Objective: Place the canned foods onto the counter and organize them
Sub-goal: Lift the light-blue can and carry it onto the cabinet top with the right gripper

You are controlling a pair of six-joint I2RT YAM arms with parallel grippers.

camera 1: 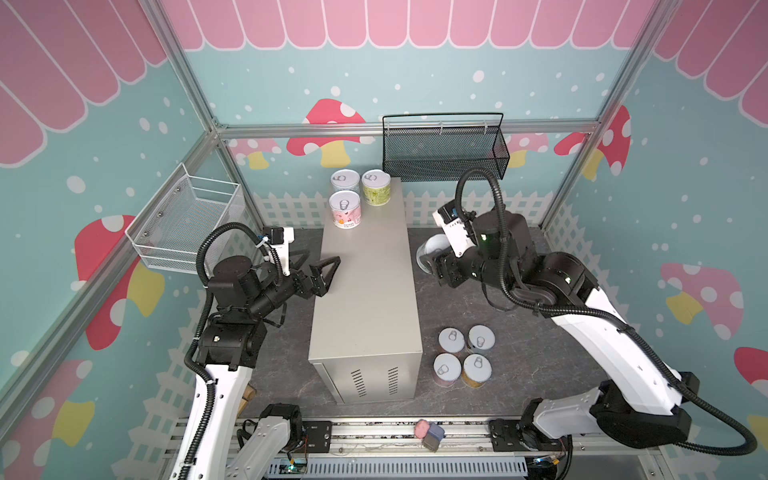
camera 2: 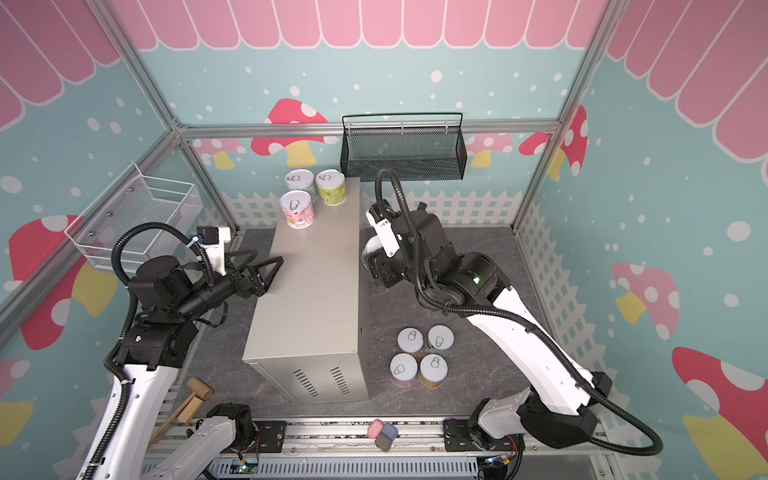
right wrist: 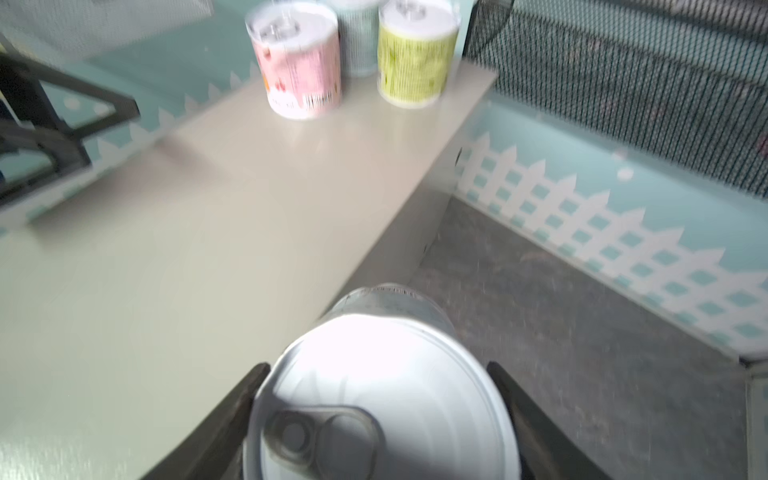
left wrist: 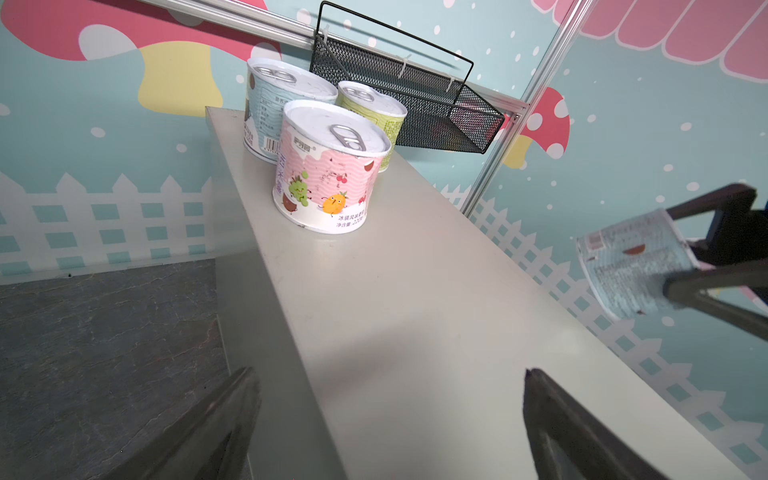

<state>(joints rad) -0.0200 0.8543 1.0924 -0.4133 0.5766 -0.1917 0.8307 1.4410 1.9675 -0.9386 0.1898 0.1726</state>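
the step in hand is bringing a fourth can up to the table (camera 1: 365, 291). the right gripper (camera 1: 432, 262) sits just off the table's right edge, about mid-height in both top views, with its jaws clamped on a light blue can (camera 1: 429, 248). the right wrist view, though blurred, shows the jaws pressed to either side of that can's lid (right wrist: 382, 395). the left wrist view shows the can (left wrist: 631, 266) tilted rather than upright, held in the air to the right of the tabletop and not touching it.

three cans already stand upright at the upper end of the table: a pink can (camera 1: 345, 210), a pale blue can (camera 1: 345, 180) above it, and a yellow-green can (camera 1: 376, 187) to the right of the blue one. four more cans (camera 1: 451, 340) wait in a tight square on the dark floor (camera 1: 519, 316), lower right of the table.

the left gripper (camera 1: 323, 255) hovers at the table's left edge with its jaws wide apart and nothing between them.

the next move likely calls for carrying the held can leftward over the edge, turning it upright, and lowering it into the free spot right of the pink can and below the yellow-green one. it needs enough clearance not to nudge either neighbour, and the jaws should part only once the base sits flat.
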